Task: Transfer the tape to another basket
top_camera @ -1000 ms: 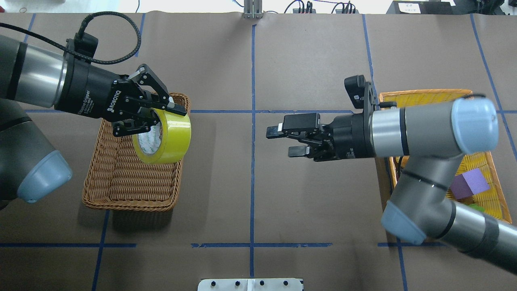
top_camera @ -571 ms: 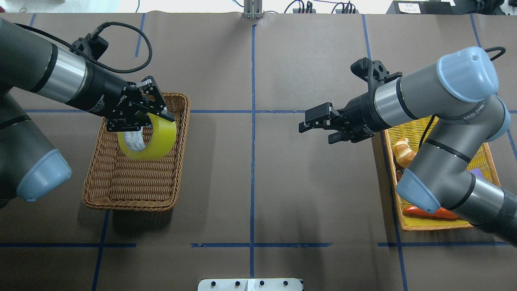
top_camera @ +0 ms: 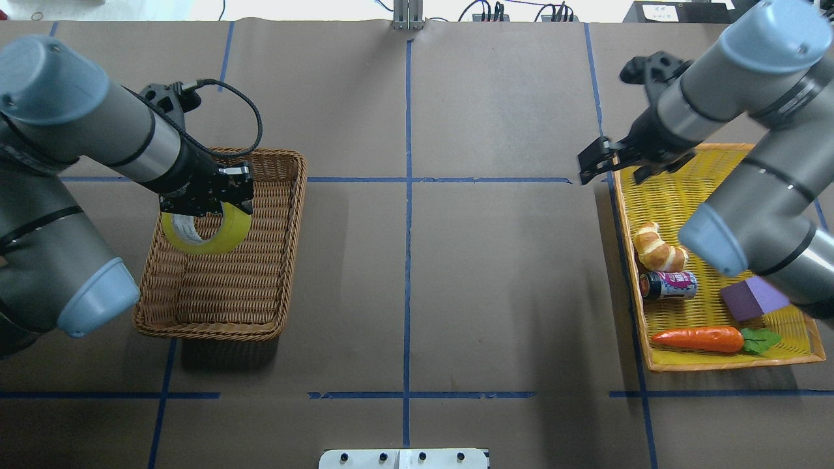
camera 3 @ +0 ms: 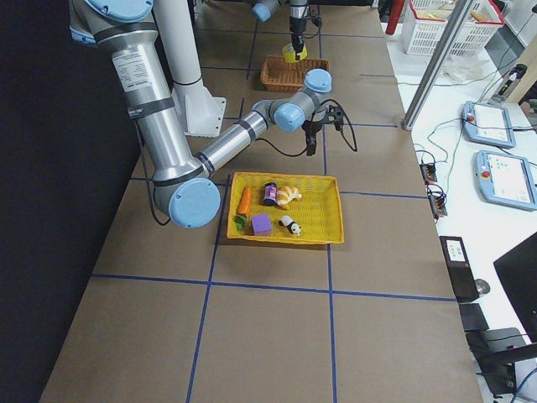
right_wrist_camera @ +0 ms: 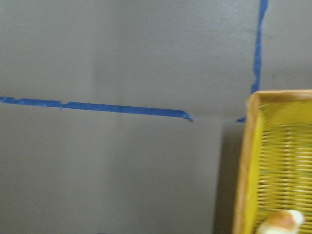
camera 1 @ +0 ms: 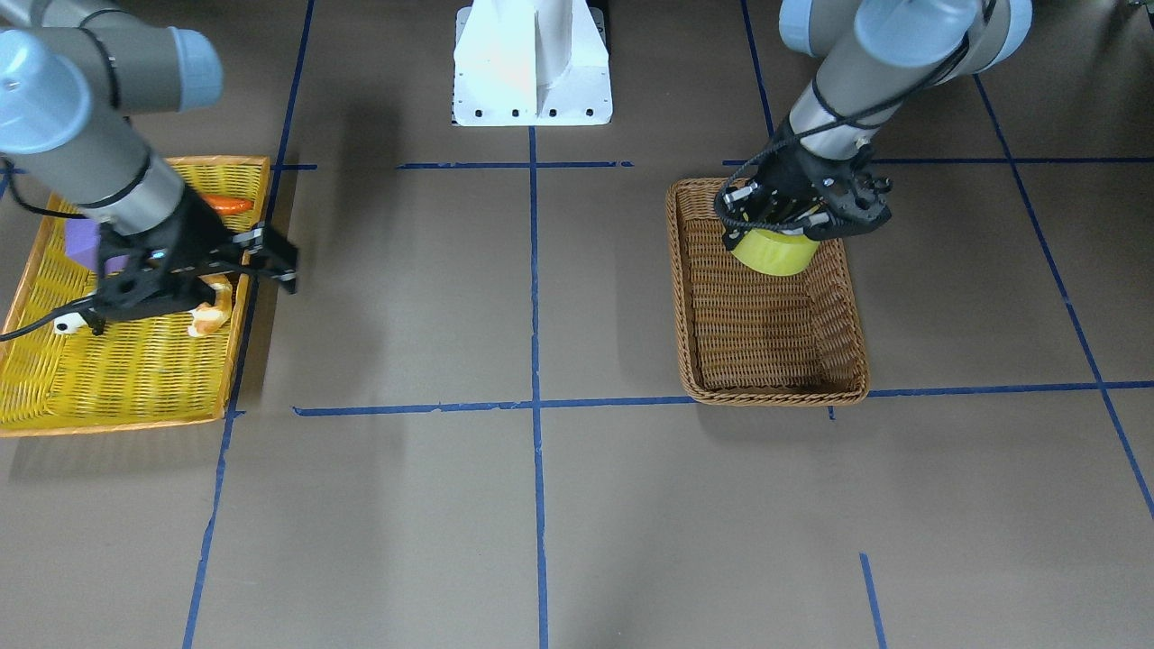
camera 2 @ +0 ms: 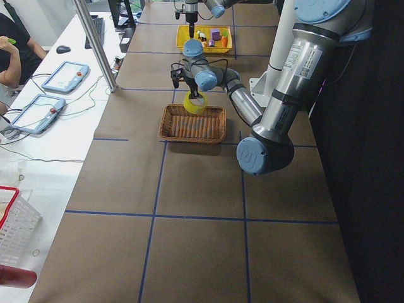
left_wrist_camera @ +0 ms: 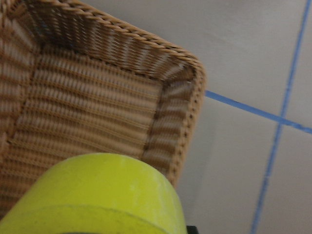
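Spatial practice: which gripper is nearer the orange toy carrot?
Right. Right gripper hovers at the yellow woven tray holding the carrot; left gripper is over the distant brown wicker basket.

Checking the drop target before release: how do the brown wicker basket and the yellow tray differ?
The brown wicker basket is deep with high walls; the yellow tray is shallow. The basket has only the tape, gripped by the left gripper, over it; the tray holds a croissant, can, purple block and carrot. Both are rectangular and woven.
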